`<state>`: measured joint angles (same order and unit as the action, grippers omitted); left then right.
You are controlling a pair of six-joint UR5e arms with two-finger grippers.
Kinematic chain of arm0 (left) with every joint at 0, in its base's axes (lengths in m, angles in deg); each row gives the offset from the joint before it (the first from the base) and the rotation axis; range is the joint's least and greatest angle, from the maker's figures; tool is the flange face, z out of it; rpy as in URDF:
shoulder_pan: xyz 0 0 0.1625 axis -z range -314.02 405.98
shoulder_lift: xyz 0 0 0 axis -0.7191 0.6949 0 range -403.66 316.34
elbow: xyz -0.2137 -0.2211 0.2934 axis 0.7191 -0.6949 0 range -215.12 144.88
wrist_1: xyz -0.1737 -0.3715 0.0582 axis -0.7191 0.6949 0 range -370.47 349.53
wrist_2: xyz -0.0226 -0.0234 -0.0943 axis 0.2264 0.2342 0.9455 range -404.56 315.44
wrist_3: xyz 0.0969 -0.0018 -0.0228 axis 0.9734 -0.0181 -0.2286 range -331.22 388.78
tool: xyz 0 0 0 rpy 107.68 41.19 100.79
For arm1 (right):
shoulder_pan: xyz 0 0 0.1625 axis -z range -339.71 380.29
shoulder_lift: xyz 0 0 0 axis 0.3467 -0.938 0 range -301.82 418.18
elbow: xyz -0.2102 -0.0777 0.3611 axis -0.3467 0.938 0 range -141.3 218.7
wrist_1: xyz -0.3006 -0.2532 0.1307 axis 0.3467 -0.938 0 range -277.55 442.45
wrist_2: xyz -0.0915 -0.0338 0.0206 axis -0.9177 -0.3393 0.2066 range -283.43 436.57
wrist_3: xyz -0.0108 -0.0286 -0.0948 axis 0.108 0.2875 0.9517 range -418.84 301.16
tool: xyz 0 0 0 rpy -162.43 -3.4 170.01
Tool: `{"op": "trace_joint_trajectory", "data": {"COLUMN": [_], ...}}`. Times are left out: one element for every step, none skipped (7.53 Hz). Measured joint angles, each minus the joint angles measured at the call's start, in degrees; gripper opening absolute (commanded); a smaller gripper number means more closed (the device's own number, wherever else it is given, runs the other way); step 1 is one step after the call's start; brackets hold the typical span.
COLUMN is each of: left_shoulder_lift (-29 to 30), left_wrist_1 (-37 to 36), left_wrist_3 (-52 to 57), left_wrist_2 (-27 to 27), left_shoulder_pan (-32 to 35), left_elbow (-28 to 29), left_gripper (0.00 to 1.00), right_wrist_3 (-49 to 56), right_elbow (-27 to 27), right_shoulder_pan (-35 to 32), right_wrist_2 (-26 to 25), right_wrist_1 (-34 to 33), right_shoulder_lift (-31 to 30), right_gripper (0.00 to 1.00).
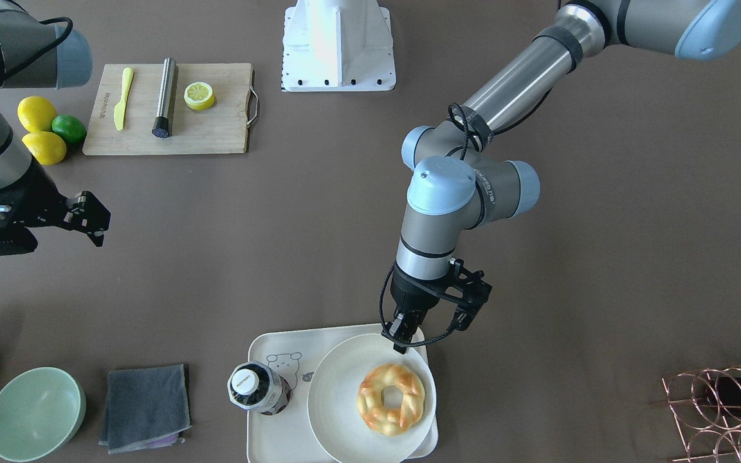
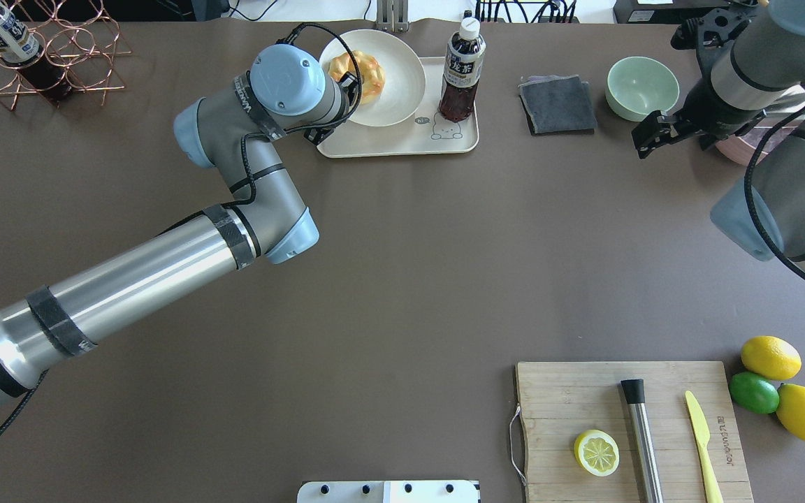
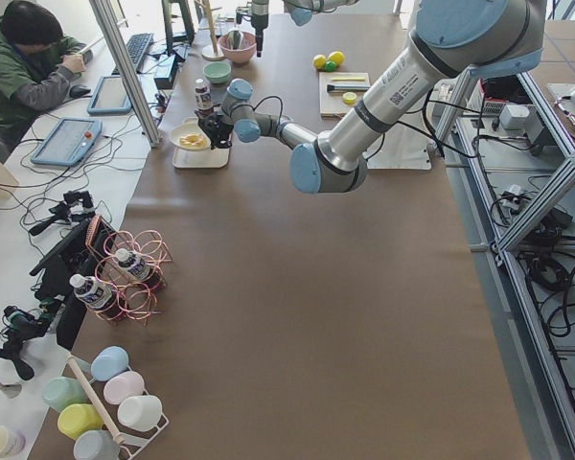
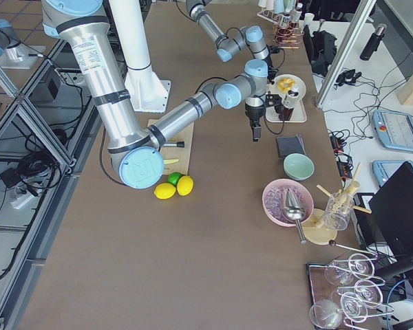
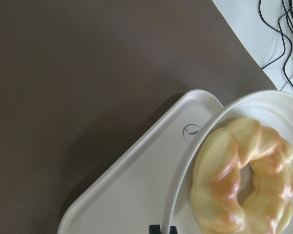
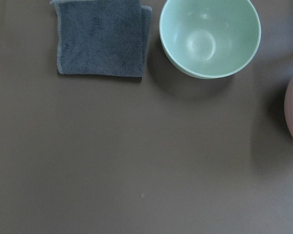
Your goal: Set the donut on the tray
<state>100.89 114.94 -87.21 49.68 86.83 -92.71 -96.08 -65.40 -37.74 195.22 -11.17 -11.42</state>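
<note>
- I'm seeing the braided, glossy ring donut (image 1: 391, 399) lying on the round plate (image 1: 337, 402) inside the rimmed cream tray (image 1: 273, 444).
- Left claw (image 1: 400, 341) is pinched narrow on the plate's rim, holding it.
- Right claw (image 1: 94, 222) is hanging spread above the desk (image 1: 319, 244).

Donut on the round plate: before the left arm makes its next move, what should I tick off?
1. Donut reachable: ok, it lies flat on the round plate with nothing on top of it.
2. Left gripper free: not ok, shut on the plate's rim on the robot's side.
3. Left gripper clear of the plate rim: not ok, it has hold of the rim.
4. Bare tray room for the donut: not ok, the plate and the bottle cover most of it.
5. Right gripper out of the way: ok, well away from the tray.
</note>
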Motion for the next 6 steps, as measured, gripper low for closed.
{"op": "trace_joint_trajectory", "data": {"left_shoulder_lift": [0.84, 0.78, 0.0, -2.3, -6.59, -12.72], "left_wrist_1": [0.04, -0.02, -0.36, -2.14, -4.32, -6.33], "left_wrist_3": [0.1, 1.61, 4.32, 8.46, 14.24, 20.99], "left_wrist_2": [-1.4, -1.9, -1.64, 0.39, 4.61, 10.72], "left_shoulder_pan": [-0.87, -1.0, -0.68, -0.21, 0.64, 2.33], "left_elbow": [0.96, 0.98, -0.43, -4.45, -10.68, -18.44], "left_gripper": [0.98, 0.98, 0.98, 0.98, 0.98, 0.98], "right_wrist_3": [1.64, 2.73, 4.16, 6.46, 9.25, 13.08], "right_elbow": [0.16, 0.85, 1.68, 2.71, 3.57, 5.0], "right_shoulder_pan": [-0.96, -1.88, -2.85, -4.11, -5.76, -8.18], "right_wrist_2": [0.49, 1.67, 2.53, 3.0, 3.42, 4.79], "right_wrist_1": [2.99, 5.4, 6.58, 7.06, 7.19, 7.26], "right_shoulder_lift": [-2.58, -4.06, -4.76, -5.16, -5.69, -6.32], "right_gripper": [1.0, 1.0, 1.0, 1.0, 1.0, 1.0]}}
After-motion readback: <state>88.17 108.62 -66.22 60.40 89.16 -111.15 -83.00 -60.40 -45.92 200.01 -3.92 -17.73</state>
